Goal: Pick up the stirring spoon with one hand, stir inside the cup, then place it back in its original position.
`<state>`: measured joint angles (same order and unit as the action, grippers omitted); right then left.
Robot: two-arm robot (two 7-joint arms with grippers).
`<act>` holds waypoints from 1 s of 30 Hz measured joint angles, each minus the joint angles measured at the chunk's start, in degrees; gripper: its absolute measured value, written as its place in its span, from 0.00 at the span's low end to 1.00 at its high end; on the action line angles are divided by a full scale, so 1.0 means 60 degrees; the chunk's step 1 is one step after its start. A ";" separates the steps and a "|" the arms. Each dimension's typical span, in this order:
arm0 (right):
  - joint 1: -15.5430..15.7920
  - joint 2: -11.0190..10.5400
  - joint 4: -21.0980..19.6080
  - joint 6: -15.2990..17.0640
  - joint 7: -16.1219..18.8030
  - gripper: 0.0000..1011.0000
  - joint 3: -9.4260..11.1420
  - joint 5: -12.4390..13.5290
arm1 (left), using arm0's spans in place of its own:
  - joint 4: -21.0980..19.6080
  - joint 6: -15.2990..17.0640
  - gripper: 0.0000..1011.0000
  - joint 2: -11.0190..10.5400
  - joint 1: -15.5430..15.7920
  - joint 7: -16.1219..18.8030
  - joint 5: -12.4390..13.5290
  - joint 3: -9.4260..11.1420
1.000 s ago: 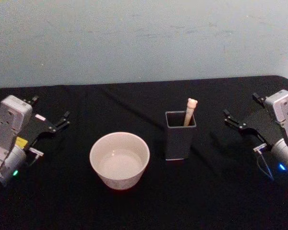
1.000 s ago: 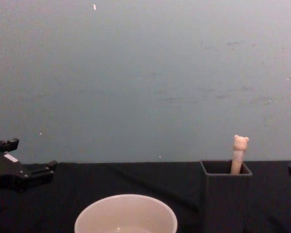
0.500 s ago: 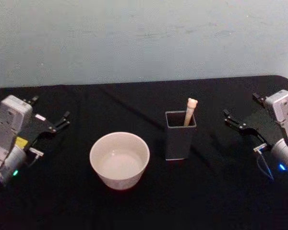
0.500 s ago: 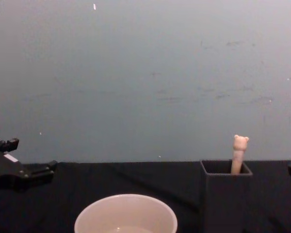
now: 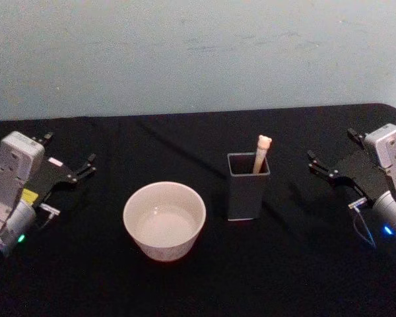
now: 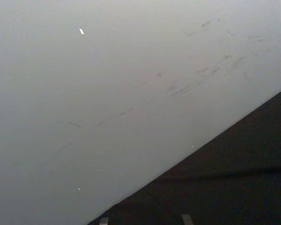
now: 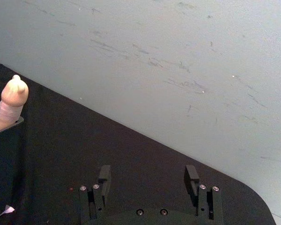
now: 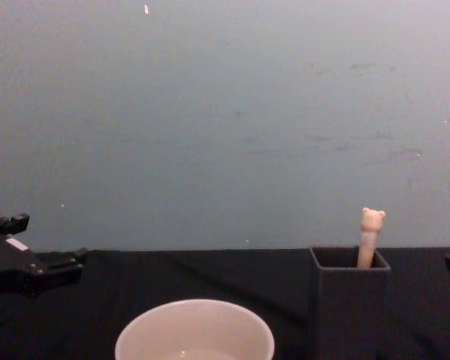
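I see the slim peach bear-topped stirring spoon standing in the tall dark grey square holder, mid-table just beside the wide cream-white cup. My left gripper sits at the black table's left edge and my right gripper at its right edge, both with fingers spread apart.

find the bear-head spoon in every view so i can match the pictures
Head view: the stirring spoon stands in the dark grey holder, right of the cup.
Chest view: its bear head pokes above the holder, lower right.
Right wrist view: its tip rises from the holder, well off from the open right gripper.
Left wrist view: wall and black table beyond the left gripper.
Shared landmark: the holder's square rim.
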<state>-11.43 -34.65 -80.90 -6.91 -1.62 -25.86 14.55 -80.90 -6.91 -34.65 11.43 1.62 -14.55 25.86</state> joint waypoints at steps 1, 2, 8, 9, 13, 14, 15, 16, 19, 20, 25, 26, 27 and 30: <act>0.0000 0.0000 0.0000 0.0000 0.0000 0.99 0.0000 0.0000 | 0.0000 0.0000 0.99 0.0000 0.0000 0.0000 0.0000 0.0000; 0.0000 0.0000 0.0000 -0.0001 0.0000 0.99 0.0000 0.0000 | 0.0000 0.0000 0.99 0.0000 0.0000 0.0000 0.0001 0.0001; 0.0006 0.0024 -0.0002 -0.0025 0.0138 0.99 0.0094 0.0035 | 0.0000 0.0000 0.99 0.0000 0.0000 0.0000 0.0000 0.0001; 0.0024 0.0028 -0.0024 -0.0034 0.0223 0.99 0.0161 0.0086 | 0.0000 0.0000 0.99 0.0000 0.0000 0.0000 0.0000 0.0000; 0.0102 0.0030 -0.0167 0.0015 0.0397 0.99 0.0386 0.0283 | 0.0000 0.0000 0.99 0.0000 0.0000 0.0000 0.0000 0.0001; 0.0124 0.0022 -0.0221 0.0065 0.0448 0.99 0.0442 0.0358 | 0.0000 0.0000 0.99 0.0000 0.0000 0.0000 0.0000 0.0001; 0.0152 0.0007 -0.0286 0.0122 0.0506 0.99 0.0507 0.0450 | 0.0000 0.0000 0.99 0.0000 0.0000 0.0000 0.0000 0.0000; 0.0229 -0.0038 -0.0455 0.0258 0.0652 0.99 0.0659 0.0670 | 0.0000 0.0000 0.99 0.0000 0.0000 0.0000 0.0000 0.0000; 0.0435 -0.0177 -0.0841 0.0563 0.1058 0.99 0.0948 0.1202 | 0.0000 -0.0001 0.99 0.0000 0.0001 0.0000 0.0000 0.0001; 0.0515 -0.0239 -0.0972 0.0655 0.1206 0.99 0.1045 0.1381 | 0.0000 0.0000 0.99 0.0000 0.0000 0.0000 0.0000 0.0001; 0.0987 -0.0557 -0.1718 0.1088 0.2186 0.99 0.1449 0.2353 | 0.0000 0.0000 0.99 0.0000 0.0001 0.0000 0.0000 0.0000; 0.1047 -0.0589 -0.1805 0.1136 0.2333 0.99 0.1484 0.2462 | 0.0000 0.0000 0.99 0.0000 0.0000 0.0000 0.0000 0.0000; 0.1104 -0.0617 -0.1899 0.1183 0.2464 0.99 0.1514 0.2557 | 0.0000 0.0000 0.99 0.0000 0.0000 0.0000 0.0000 0.0000; 0.1236 -0.0663 -0.2141 0.1359 0.2926 0.99 0.1562 0.2843 | 0.0000 0.0000 0.99 0.0000 0.0001 0.0000 0.0000 0.0000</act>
<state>-4.02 -38.62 -93.75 1.25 15.93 -16.49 31.61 -80.90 -6.91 -34.65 11.43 1.62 -14.55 25.86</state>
